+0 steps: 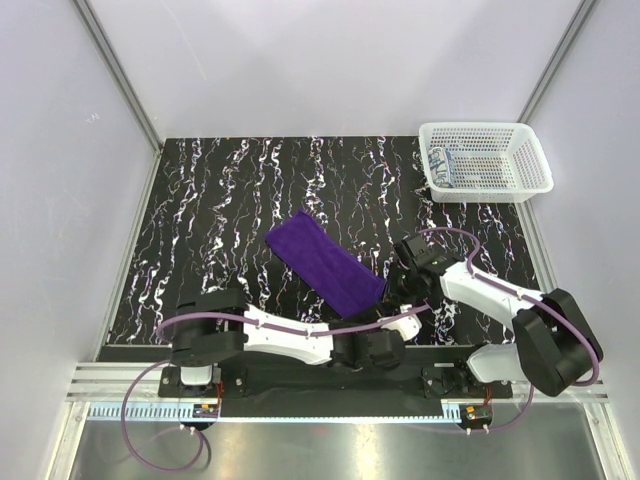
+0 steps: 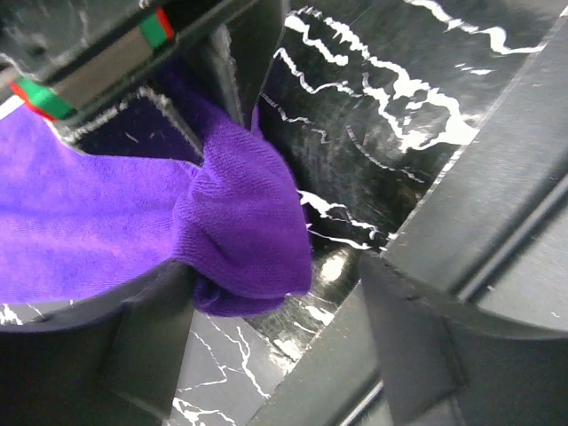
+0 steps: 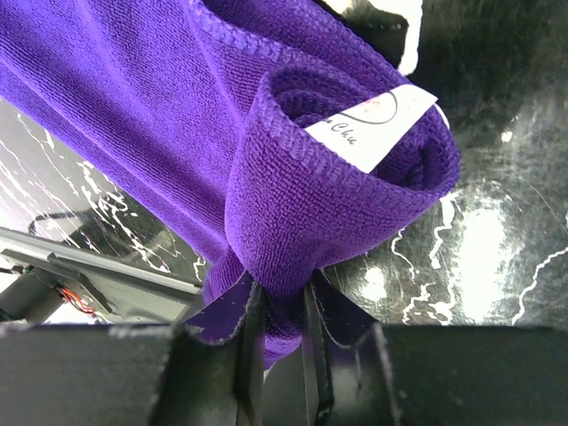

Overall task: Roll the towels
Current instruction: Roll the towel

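One purple towel (image 1: 325, 262) lies on the marbled table (image 1: 220, 220), its near end curled (label showing) and pinched by the right gripper (image 3: 277, 319). The left gripper (image 2: 280, 346) is spread wide beside it. One patterned towel (image 1: 444, 165) sits in the basket (image 1: 485, 128).

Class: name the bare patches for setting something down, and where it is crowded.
Free: the table left of the purple towel, and the strip between towel and basket. Crowded: near edge right of centre, where left claw and right claw meet at the towel.
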Motion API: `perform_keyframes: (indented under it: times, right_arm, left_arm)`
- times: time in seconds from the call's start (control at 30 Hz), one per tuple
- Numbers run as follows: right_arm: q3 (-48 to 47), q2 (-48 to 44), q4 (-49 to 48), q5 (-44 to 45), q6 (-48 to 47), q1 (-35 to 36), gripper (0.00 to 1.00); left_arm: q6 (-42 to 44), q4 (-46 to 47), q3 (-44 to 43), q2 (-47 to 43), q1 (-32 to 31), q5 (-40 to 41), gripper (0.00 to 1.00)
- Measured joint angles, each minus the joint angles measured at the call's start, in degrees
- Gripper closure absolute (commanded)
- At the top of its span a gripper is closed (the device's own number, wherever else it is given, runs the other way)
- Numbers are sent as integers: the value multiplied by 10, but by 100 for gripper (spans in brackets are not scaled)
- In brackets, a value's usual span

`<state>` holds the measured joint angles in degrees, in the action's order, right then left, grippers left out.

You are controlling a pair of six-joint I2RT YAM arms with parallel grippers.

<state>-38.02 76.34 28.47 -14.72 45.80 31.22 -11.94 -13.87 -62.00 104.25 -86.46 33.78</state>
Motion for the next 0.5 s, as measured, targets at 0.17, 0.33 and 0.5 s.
perform_keyframes:
  times: [0.17,0.33,0.5]
  right_arm:
    - [7,-14,8,0,0,0,79]
    - [17,-31,10,1,0,0,74]
    - [20,-64,28,7,10,0,23]
  left_arm:
    - [5,-5,-3,19,2,13,83]
    - [3,-4,-4,20,8,6,100]
    - [-2,5,0,10,27,-31,100]
